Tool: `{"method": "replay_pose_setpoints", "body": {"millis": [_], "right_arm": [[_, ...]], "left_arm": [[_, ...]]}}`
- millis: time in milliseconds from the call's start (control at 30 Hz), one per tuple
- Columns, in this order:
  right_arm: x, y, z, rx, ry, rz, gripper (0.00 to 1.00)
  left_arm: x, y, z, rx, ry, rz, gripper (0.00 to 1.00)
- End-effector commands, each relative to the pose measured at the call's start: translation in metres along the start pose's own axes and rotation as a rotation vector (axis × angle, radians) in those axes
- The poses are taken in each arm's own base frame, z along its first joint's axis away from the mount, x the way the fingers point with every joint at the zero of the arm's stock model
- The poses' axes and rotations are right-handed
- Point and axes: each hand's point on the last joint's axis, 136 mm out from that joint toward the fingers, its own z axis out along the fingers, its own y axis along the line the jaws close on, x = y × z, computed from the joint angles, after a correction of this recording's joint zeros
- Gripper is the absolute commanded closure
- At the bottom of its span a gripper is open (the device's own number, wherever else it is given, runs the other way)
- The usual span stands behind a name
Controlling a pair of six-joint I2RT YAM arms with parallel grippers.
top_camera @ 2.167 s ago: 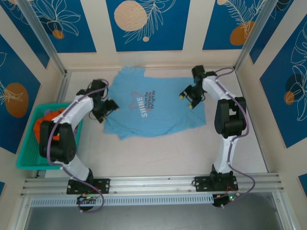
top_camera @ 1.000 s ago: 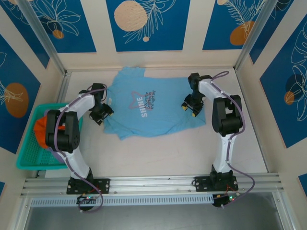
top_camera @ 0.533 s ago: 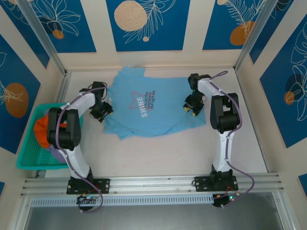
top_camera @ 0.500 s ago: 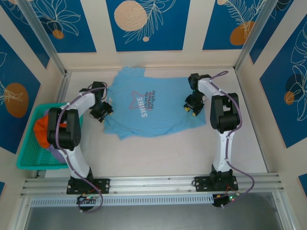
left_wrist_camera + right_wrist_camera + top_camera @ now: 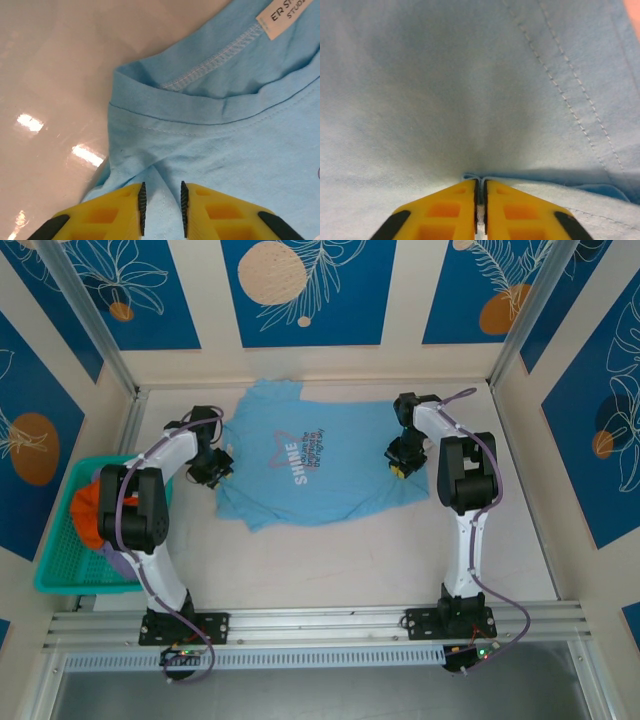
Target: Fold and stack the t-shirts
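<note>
Beige table point(image 5: 330, 560), t-shirt point(image 5: 320, 480) pinched in right pincer, left pincer part open above it

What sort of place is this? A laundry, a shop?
Most likely a robotics test booth, not a laundry: two robot arms are bolted to a metal rail, inside a metal-framed enclosure with printed panels, and they work on a single sky-blue t-shirt.

Left arm point(image 5: 165, 453), right arm point(image 5: 441, 430): white shells, black joints, purple cables point(image 5: 457, 395), black bases point(image 5: 183, 626). Left hand point(image 5: 161, 202), right hand point(image 5: 480, 200): yellow fingers point(image 5: 102, 216), black corners, ribbed dark pads point(image 5: 143, 207).
</note>
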Motion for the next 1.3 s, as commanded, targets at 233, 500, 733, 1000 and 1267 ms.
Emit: {"method": "replay_pose_setpoints", "body": {"millis": [233,500,733,1000,1267], "right_arm": [[0.006,-0.009,-0.006,0.014,0.009,0.008,0.92],[0.008,-0.008,-0.011,-0.004,0.003,-0.001,0.95],[0.01,-0.009,-0.016,-0.017,0.003,-0.007,0.95],[0.022,-0.021,-0.025,-0.052,0.019,-0.015,0.95],[0.05,-0.046,-0.029,-0.083,0.063,-0.018,0.94]], "left_arm": [[0.002,0.014,0.007,-0.061,0.033,0.018,0.69],[0.005,0.017,0.013,-0.068,0.046,0.013,0.71],[0.006,0.014,0.014,-0.054,0.055,0.007,1.0],[0.006,0.015,-0.014,-0.04,0.011,0.057,1.0],[0.039,0.029,-0.034,-0.021,0.021,0.176,1.0]]}}
